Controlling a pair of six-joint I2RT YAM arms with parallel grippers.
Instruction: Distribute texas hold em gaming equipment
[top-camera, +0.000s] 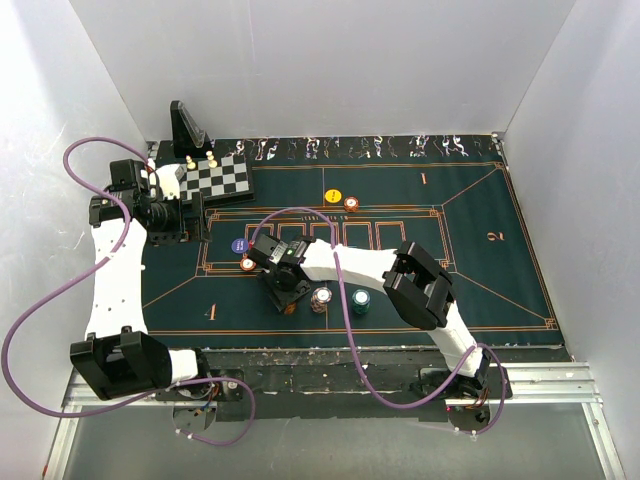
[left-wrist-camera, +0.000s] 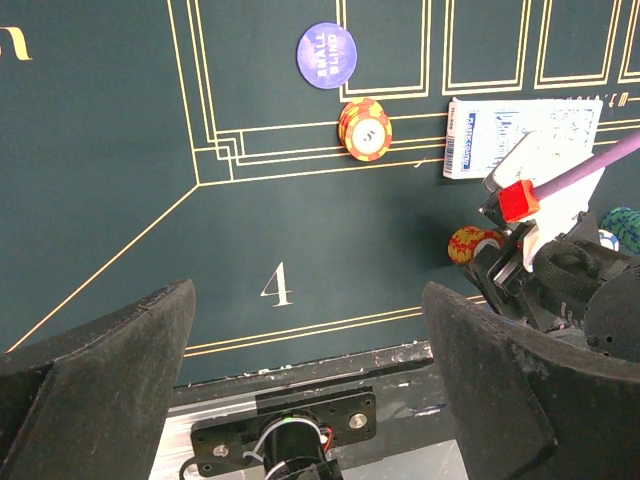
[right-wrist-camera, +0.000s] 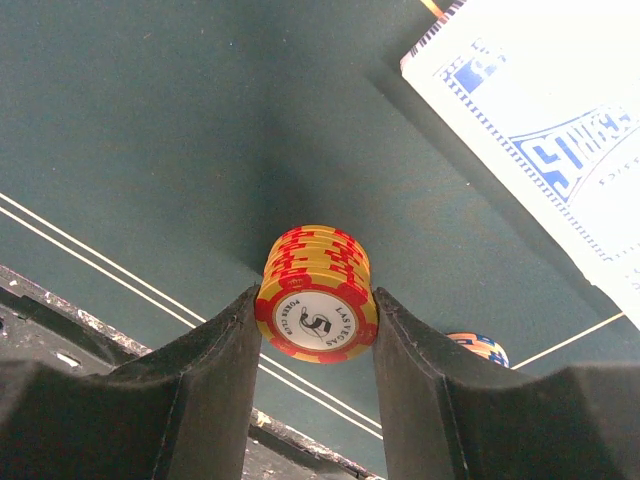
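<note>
Right wrist view: my right tool (right-wrist-camera: 318, 305) is gripping a short stack of yellow-and-red poker chips (right-wrist-camera: 315, 265) on the green felt worktop (right-wrist-camera: 150, 120), beside a white-and-blue card pack (right-wrist-camera: 540, 130). My left tool (left-wrist-camera: 308, 300) is gaping wide and empty. The next move, I am judging, is lifting the stack and carrying it to a seat.

Plain white walls (top-camera: 300, 60) around a dark green felt table (top-camera: 500, 290)

A black-and-white chessboard (top-camera: 225, 180) lies on the far left corner of a dark green mat (top-camera: 480, 270) with gold lines. Pale pawns (top-camera: 212, 158) stand along its far edge. Just behind it stands a black angled stand (top-camera: 186, 128). A gold figure 4 (left-wrist-camera: 276, 284) is printed near the mat's near edge.
</note>
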